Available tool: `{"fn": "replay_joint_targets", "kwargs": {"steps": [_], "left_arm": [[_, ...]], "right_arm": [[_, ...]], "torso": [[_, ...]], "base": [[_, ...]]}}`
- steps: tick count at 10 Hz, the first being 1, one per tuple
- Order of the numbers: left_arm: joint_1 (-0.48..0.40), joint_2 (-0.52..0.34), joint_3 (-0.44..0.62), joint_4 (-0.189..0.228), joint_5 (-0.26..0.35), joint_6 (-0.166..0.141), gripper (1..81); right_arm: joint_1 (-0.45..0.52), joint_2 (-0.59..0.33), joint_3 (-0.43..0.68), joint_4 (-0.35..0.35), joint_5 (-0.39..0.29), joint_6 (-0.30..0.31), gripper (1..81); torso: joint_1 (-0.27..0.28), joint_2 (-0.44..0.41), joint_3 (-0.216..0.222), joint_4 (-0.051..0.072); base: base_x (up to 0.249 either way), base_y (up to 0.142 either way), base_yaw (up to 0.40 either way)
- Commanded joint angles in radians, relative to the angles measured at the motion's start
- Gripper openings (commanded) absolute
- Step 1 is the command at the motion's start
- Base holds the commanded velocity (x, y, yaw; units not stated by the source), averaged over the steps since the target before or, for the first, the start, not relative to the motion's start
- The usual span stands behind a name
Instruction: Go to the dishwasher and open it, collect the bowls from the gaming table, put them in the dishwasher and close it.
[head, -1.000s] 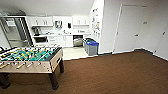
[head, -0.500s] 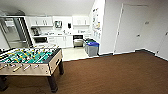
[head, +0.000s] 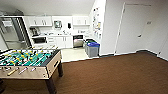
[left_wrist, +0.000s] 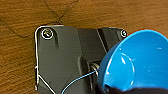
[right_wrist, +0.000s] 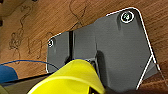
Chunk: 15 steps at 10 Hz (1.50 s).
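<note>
Partly cropped: blue bowl (left_wrist: 136, 62); dishwasher (head: 78, 40) distant, blurred.

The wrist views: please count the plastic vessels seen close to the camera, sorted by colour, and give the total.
Blue bowl, left wrist view: 1
Yellow cup, right wrist view: 1
Total: 2

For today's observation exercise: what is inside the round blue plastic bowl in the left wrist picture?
The round blue plastic bowl looks empty: its glossy inner wall shows just light reflections. Its lowest part is covered by a dark edge, so what lies there cannot be seen.
</note>
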Motion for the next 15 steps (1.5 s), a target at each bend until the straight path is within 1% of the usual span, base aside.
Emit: {"fn": "replay_joint_targets", "kwargs": {"steps": [1, 15], "left_arm": [[-0.033, -0.015, 0.005, 0.012, 0.029, 0.003, 1.0], [-0.033, -0.014, 0.005, 0.01, 0.029, 0.003, 1.0]], "right_arm": [[0.039, -0.02, 0.006, -0.013, -0.031, -0.002, 1.0], [0.039, -0.016, 0.003, -0.011, -0.031, -0.002, 1.0]], "torso": [[0.0, 0.0, 0.0, 0.0], [0.0, 0.001, 0.0, 0.0]], "base": [[0.173, 0.0, 0.0], [0.174, 0.0, 0.0]]}}
